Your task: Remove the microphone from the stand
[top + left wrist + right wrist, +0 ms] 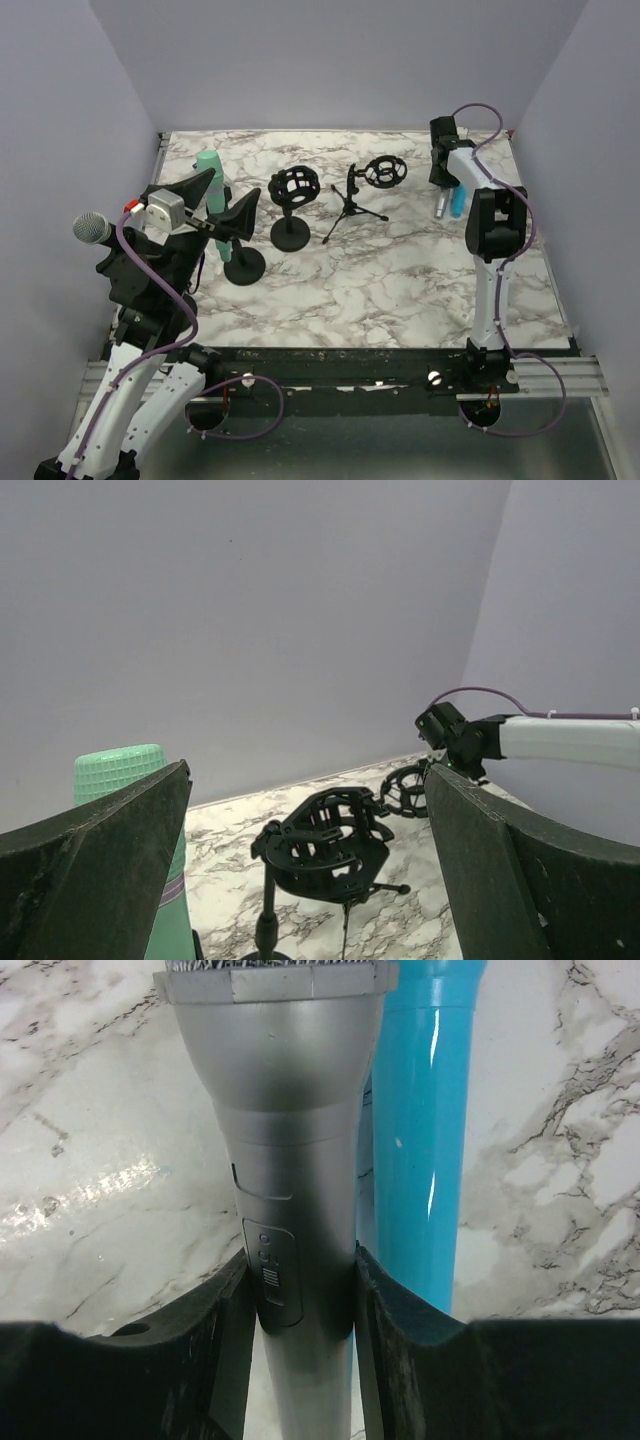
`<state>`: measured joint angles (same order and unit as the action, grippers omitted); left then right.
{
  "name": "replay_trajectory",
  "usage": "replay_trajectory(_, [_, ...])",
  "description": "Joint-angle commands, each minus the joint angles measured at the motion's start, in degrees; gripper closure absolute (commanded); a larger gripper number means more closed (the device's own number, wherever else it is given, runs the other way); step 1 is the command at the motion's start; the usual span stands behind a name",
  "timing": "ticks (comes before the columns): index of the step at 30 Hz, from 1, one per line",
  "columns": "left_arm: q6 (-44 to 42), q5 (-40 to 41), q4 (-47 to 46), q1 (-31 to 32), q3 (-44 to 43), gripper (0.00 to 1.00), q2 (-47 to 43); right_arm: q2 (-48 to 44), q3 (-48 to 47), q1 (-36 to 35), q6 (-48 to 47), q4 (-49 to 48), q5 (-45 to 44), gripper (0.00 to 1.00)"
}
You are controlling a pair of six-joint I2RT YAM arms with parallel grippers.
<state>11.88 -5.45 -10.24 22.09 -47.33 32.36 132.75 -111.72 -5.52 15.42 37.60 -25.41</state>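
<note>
Four microphones [210, 172] [92, 228] [290, 1160] [425, 1110], three stands [244, 266] [290, 236] [352, 208].

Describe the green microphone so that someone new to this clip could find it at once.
Start at the left side of the marble table, by the open left claw. The green microphone stands there in a black stand with a round base. It is the only mint-green one; the grey microphone and the blue microphone are far right.

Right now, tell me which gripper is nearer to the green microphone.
Left. The left gripper is open right beside the green microphone. The right gripper is far off at the right rear of the table, shut on a silver microphone.
</note>
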Motion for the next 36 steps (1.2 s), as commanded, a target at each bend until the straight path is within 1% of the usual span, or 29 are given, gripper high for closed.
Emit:
replay_trajectory(1, [0.25, -1.03, -0.66, -0.39, -0.53, 0.01, 0.14, 3.28, -5.15, 0.98, -1.23, 2.91, 1.59, 0.67])
replay_trajectory(5, [0.34, -0.96, -0.66, -0.4, -0.57, 0.01, 0.16, 6.35, -7.83, 2.08, -0.66, 3.19, 3.22, 0.65])
replay_trajectory(12, [0.43, -0.81, -0.39, -0.43, -0.74, 0.01, 0.23, 11.69, -13.79, 2.45, 0.05, 5.52, 6.09, 0.53])
replay_trajectory(17, [0.47, -0.78, -0.22, -0.38, -0.84, 0.01, 0.32, 12.86, -15.1, 2.46, -0.12, 6.04, 5.83, 0.41])
replay_trajectory(22, [0.69, -1.05, -0.22, -0.43, -0.92, 0.01, 0.27, 11.92, -16.01, 2.44, -0.08, 6.85, 6.97, 0.29])
replay_trajectory(25, [0.78, -1.18, -0.22, -0.38, -0.93, 0.01, 0.41, 9.82, -16.42, 2.45, 0.75, 7.56, 8.28, 0.2])
replay_trajectory(29, [0.87, -1.49, -0.14, -0.41, -0.96, 0.01, 0.53, 4.78, -15.02, 2.36, 2.29, 7.85, 9.73, 0.12])
replay_trajectory(31, [0.78, -1.49, -0.13, -0.4, -1.12, 0.01, 0.49, 0.77, -13.05, 2.36, 2.93, 7.62, 10.09, 0.08])
replay_trajectory(36, [0.69, -1.4, -0.13, -0.39, -1.1, 0.01, 0.16, -9.51, -5.71, 1.55, 4.27, 6.52, 10.21, 0.04])
